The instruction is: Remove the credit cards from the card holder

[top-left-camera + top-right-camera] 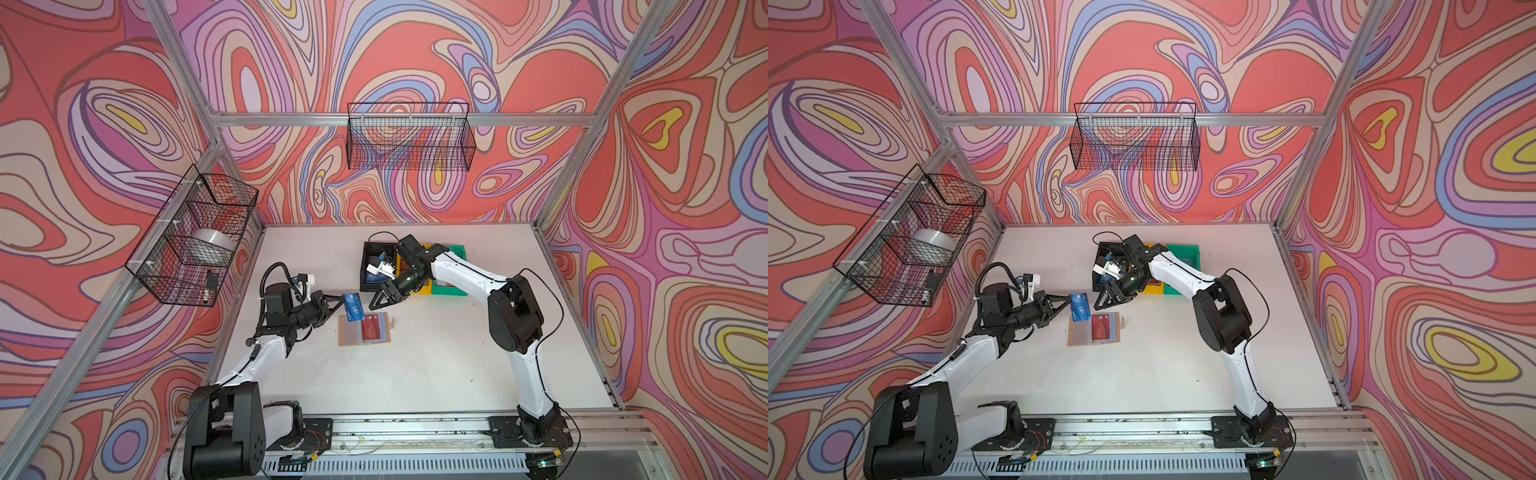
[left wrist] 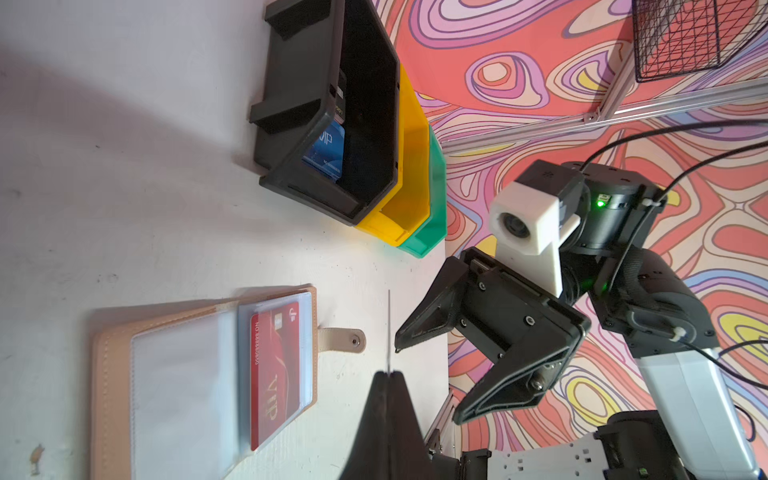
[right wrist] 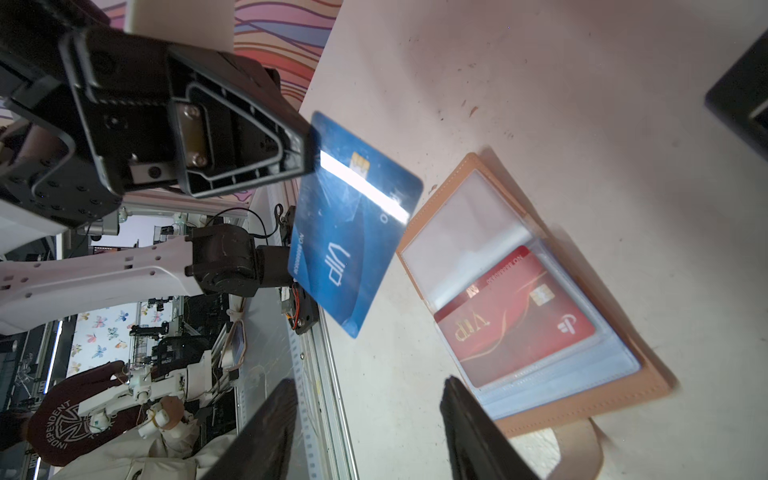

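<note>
Pinched shut, my left gripper holds a blue VIP card by one long edge, tilted in the air just over the far left corner of the card holder. I judge the edge grip is deliberate: it leaves most of the card free for another grip. My right gripper hangs just beside the card's free side, jaws apart with nothing between them, so I read this as a hand-over being set up. The card holder lies open and flat near the middle of the white table, its snap tab sticking out to one side. A red VIP card sits inside a clear sleeve on the right-hand page, while the sleeve on the other page looks empty. Behind the holder stand a black bin, a yellow bin and a green bin, touching in a row. A second blue card lies in the black bin, which suggests removed cards go there. In both top views my right arm crosses above the bins and hides much of them, so I cannot tell what else they hold. Two wire baskets hang on the walls, well clear. The raised blue card and the right gripper both sit between the holder and the bins, crowding any reach for the red card
</note>
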`<state>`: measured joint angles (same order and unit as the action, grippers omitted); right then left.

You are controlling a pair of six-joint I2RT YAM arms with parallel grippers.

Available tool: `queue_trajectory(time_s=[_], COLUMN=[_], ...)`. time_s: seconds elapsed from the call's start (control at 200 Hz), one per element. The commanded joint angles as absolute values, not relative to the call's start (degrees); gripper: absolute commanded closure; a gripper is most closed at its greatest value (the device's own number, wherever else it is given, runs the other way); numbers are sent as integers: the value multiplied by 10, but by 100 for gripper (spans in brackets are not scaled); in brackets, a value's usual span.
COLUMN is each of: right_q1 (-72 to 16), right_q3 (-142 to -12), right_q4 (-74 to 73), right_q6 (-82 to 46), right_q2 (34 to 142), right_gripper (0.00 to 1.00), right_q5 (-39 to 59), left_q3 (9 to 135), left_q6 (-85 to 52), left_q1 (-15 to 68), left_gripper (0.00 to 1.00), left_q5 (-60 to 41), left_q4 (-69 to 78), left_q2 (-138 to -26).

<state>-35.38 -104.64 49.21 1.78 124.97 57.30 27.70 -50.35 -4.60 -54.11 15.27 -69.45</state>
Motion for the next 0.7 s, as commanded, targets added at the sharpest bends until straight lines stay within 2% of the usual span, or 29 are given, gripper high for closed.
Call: queue_trajectory(time_s=[0.0, 0.441, 0.691], right_q1=[-356, -378, -381], right_q3=[-1038, -1052, -1057], right_q4=[461, 420, 403], right_q6=[3, -24, -33], right_q2=[1260, 1285, 1281], right_gripper=[41, 40, 49], right_q5=[604, 599, 614], left_q3=[269, 258, 254], left_q6=[-531, -581, -587], left_q1=[-45, -23, -11], left_gripper=[100, 100, 100], left_q5=[-555, -557, -552], left_q4=[215, 309, 332], left_q2=[-704, -727, -747])
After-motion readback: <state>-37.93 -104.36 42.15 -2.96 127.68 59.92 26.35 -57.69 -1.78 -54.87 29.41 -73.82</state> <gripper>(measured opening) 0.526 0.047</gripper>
